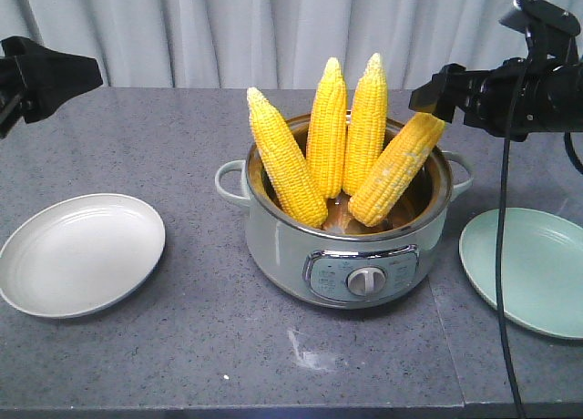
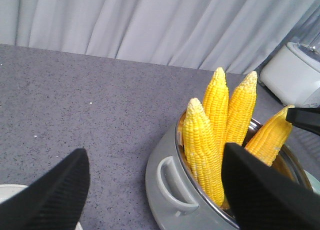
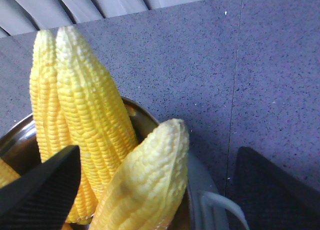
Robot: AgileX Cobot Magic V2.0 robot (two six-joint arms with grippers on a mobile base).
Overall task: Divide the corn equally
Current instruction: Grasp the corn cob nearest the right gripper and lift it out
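Observation:
Several corn cobs stand upright and fanned in a pale grey-green pot [image 1: 351, 255] at the table's middle. The rightmost cob [image 1: 397, 168] leans out to the right. My right gripper [image 1: 428, 89] hovers at that cob's tip, open. In the right wrist view the pale cob [image 3: 150, 185] lies between the spread fingers [image 3: 45, 185] of the right gripper [image 3: 159, 152], with a gap on each side. My left gripper [image 1: 91, 76] hangs open over the far left of the table. In its own view the left gripper [image 2: 155, 155] faces the pot handle [image 2: 172, 187] and the leftmost cob [image 2: 202, 150].
A white plate [image 1: 82, 253] lies left of the pot and a pale green plate [image 1: 528, 269] lies right of it; neither holds anything. A white appliance [image 2: 292, 72] stands beyond the pot. A curtain hangs behind the grey table.

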